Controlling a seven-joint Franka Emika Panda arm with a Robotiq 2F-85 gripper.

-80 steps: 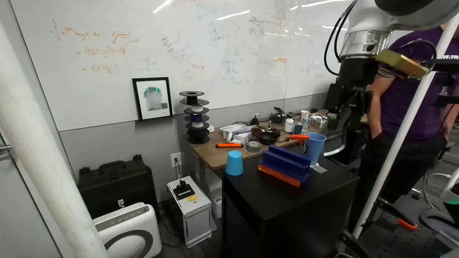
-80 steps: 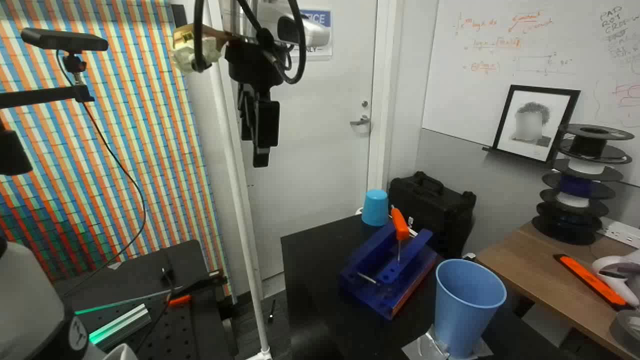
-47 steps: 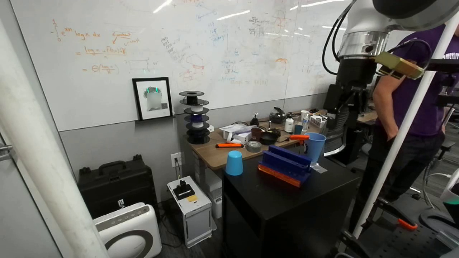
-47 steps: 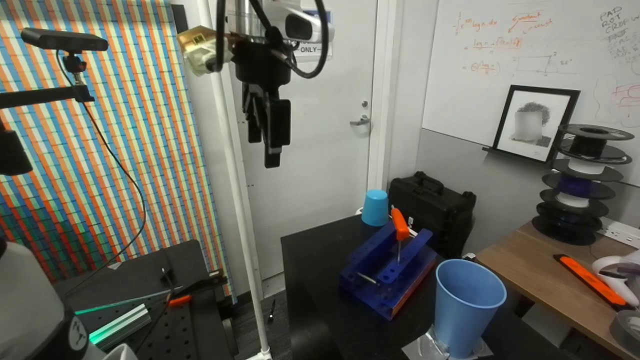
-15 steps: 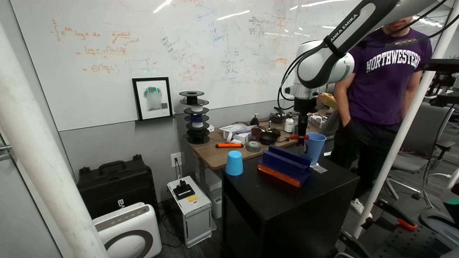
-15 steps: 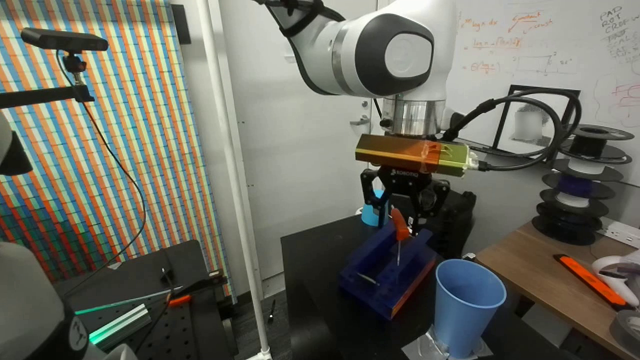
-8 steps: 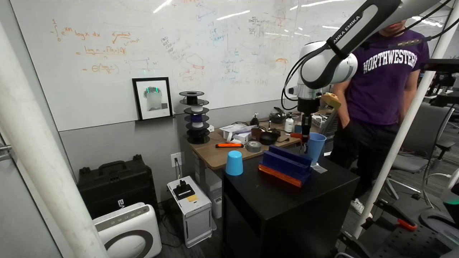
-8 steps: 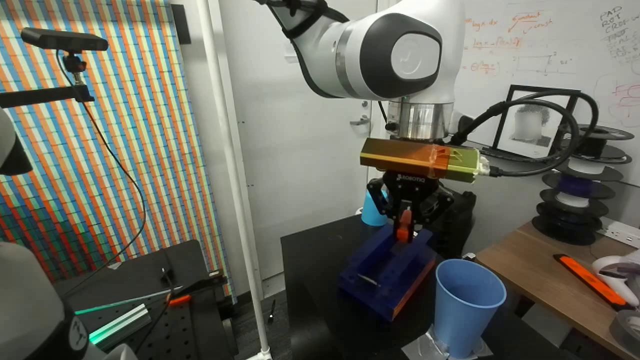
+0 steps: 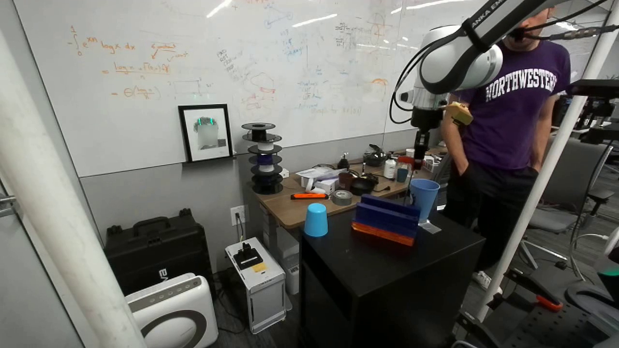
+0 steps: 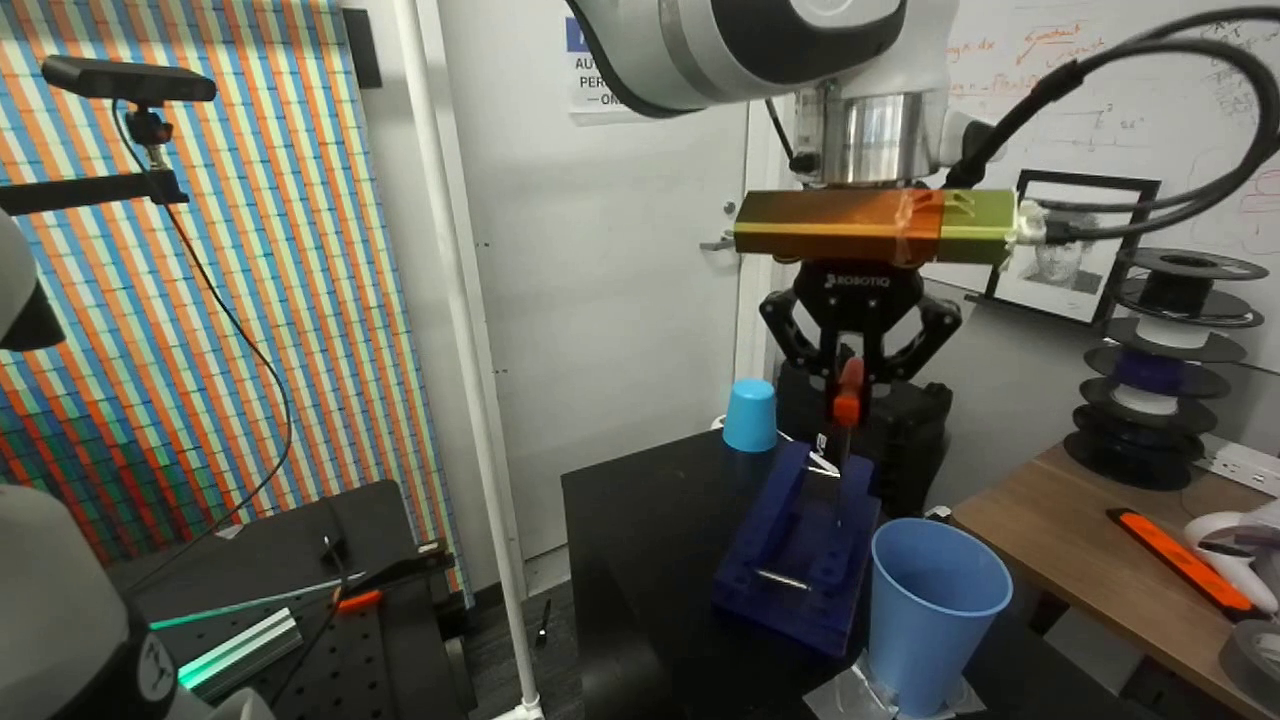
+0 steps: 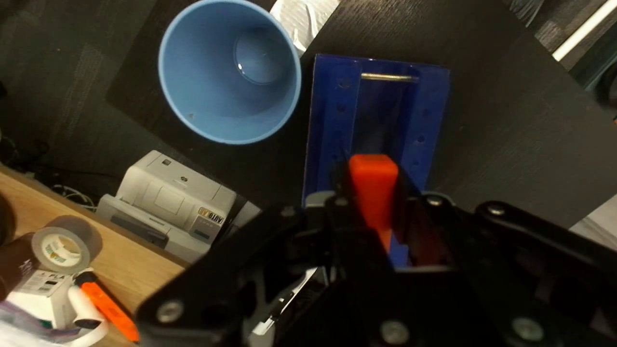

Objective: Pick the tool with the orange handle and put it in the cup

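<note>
Since half a second ago the jaws — clamped on the orange-handled tool (image 10: 848,402) — have risen, lifting it higher over the blue stand (image 10: 830,570), tip too faint to place. The stand has turned on the black surface (image 10: 650,530), nearer the upright blue cup (image 10: 922,645).

Cup (image 11: 217,96) L of rack (image 11: 337,130) in wrist view, tool (image 11: 373,185) btwn jaws.

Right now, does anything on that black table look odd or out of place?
Two oddities: in both exterior views the small light-blue cup stands narrower end up, apparently upside down; and crumpled silvery material, perhaps tape, sticks out from under the taller cup. I see no spill.
</note>
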